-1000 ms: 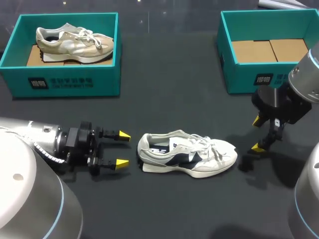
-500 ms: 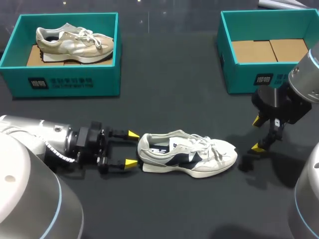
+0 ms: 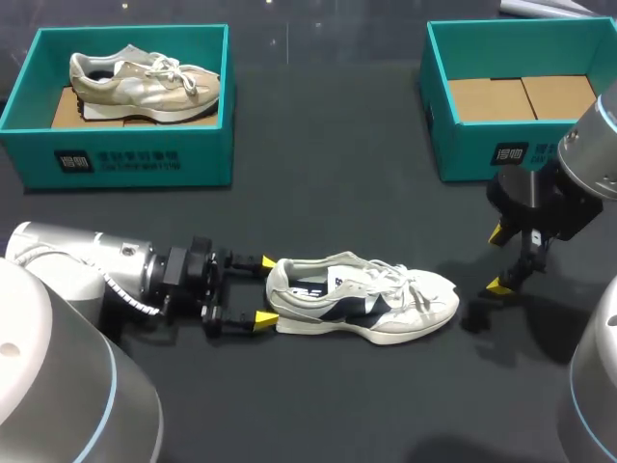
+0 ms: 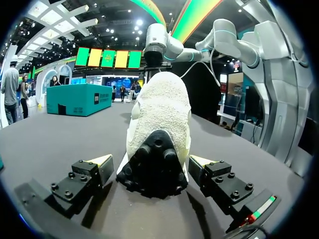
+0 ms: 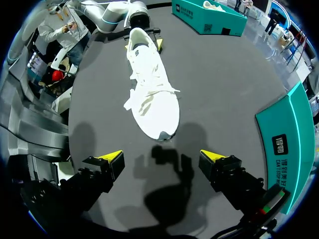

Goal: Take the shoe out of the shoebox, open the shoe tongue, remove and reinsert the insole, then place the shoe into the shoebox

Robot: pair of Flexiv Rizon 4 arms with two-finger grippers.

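The white shoe lies midway along the table's front edge; the left gripper straddles its heel, fingers spread, gripping nothing; the right gripper hangs spread and empty beyond the toe; an off-centre squeeze could spin the shoe away.

White shoe: navy side panels, white laces, dark inside showing at the opening. We note it standing upright on its sole on the dark table, outside both boxes, near the front middle, heel to our left and toe to our right. Laces lie loose over the tongue.

Teal shoebox at the far right: open top, nothing in it but brown cardboard inserts, well apart from the shoe.

Second teal shoebox at the far left: we see a beige shoe resting inside on cardboard, heel left, toe right.
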